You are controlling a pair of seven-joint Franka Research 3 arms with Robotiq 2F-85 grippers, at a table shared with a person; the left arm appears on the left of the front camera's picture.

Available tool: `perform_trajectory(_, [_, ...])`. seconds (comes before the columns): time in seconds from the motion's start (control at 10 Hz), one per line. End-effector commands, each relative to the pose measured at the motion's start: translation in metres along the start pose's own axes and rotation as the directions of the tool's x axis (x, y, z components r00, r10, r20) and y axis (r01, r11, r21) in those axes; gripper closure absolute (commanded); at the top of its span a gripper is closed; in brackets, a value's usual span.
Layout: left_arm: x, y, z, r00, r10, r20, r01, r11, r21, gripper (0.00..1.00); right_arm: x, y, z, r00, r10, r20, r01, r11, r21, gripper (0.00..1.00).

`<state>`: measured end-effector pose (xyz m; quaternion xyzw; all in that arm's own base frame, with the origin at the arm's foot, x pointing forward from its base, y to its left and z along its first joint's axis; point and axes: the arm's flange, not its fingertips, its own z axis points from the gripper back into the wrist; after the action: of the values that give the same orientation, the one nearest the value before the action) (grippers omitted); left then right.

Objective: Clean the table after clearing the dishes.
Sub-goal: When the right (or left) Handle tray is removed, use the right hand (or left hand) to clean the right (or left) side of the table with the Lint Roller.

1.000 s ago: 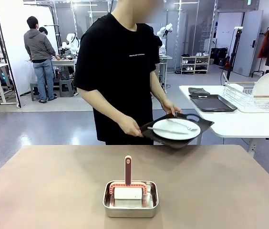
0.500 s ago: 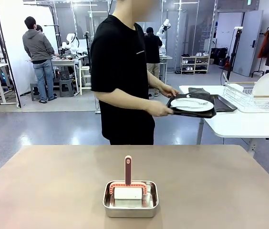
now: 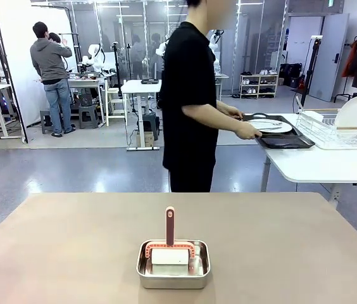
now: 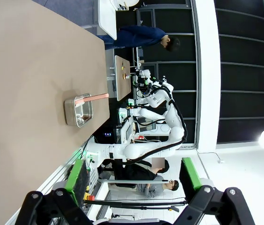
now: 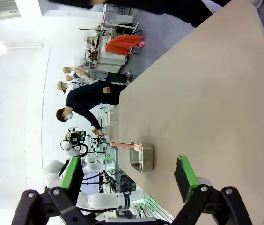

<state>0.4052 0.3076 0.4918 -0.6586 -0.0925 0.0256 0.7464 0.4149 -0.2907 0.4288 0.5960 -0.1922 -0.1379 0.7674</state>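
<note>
Turned side-on since a moment ago, the person (image 3: pixel 191 95) has carried the dishes (image 3: pixel 270 125) over to the white side table (image 3: pixel 330 166) at middle right, near hand (image 3: pixel 249 132) closed on their edge, forearm level. Well apart, low in the frame, the tan table (image 3: pixel 292 240) bears a steel pan (image 3: pixel 173 273). Left gripper (image 4: pixel 134 176) and right gripper (image 5: pixel 128 174) hang with jaws wide, holding nothing.

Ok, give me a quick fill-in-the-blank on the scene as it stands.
On the tan table, the brush in the steel pan stands with its handle ____.
The person stands with the plate at the ____ side table.
The left gripper and right gripper both have their jaws ____.
Missing: upright; white; open.
</note>
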Motion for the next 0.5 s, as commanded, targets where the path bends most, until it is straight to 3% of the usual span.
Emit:
perform_trajectory(0.0, [-0.0083,-0.0024,-0.0016,1.0,-0.001,0.001,0.001,1.0,0.006,0.0,-0.0011,0.0035,0.0004,1.0,0.005,0.003,-0.005,1.0,0.003,0.0])
perform_trajectory(0.4, [-0.0083,-0.0024,-0.0016,1.0,-0.001,0.001,0.001,1.0,0.006,0.0,-0.0011,0.0035,0.0004,1.0,0.005,0.003,-0.005,1.0,0.003,0.0])
